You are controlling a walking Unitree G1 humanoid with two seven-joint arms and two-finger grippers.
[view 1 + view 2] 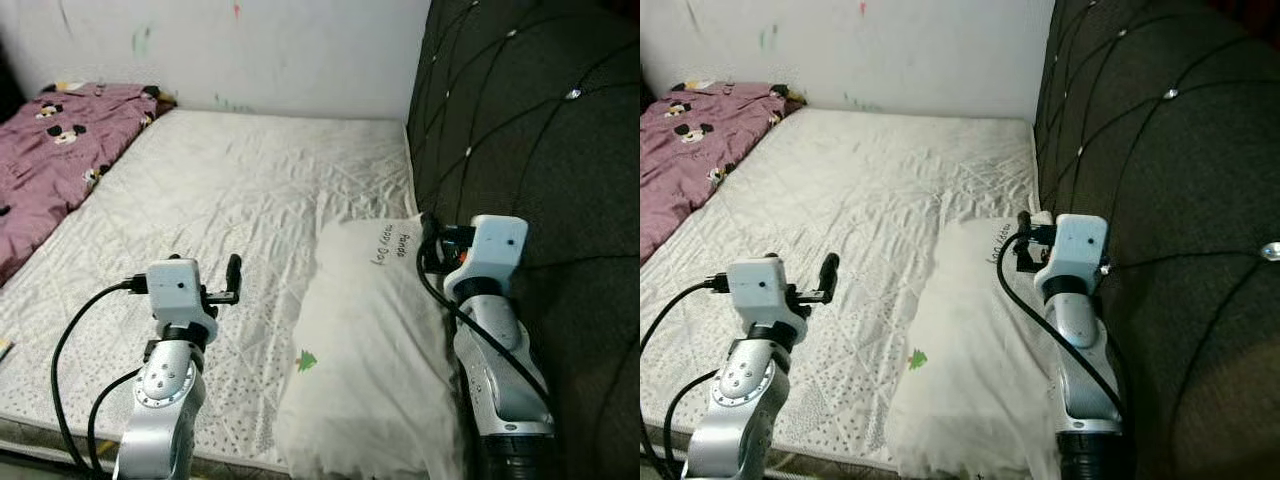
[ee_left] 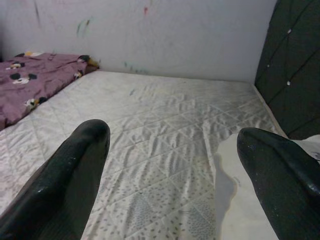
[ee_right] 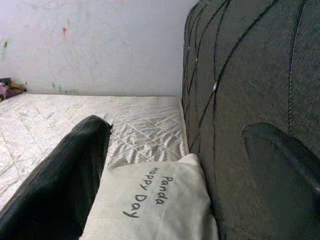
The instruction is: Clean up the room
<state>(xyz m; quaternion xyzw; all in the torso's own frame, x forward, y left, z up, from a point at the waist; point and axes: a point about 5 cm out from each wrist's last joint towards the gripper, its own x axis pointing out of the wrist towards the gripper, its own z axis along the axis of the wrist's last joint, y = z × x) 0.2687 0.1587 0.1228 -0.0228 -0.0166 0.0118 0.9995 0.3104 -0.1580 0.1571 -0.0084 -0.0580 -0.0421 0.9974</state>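
Home bedroom: bare mattress, pillow, tufted headboard

Dark tufted headboard against marked white wall.

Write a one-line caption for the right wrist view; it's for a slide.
Open right gripper hovers over a white pillow printed "Panda Happy Day", beside the dark tufted headboard.

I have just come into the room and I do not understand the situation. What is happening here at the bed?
The robot stands at the bed with both arms raised over the mattress. Its left gripper is open above the bare quilted surface, holding nothing. Its right gripper is open too, over the end of the white pillow that lies along the dark headboard. A purple blanket lies at the far left edge. Nothing is grasped yet.
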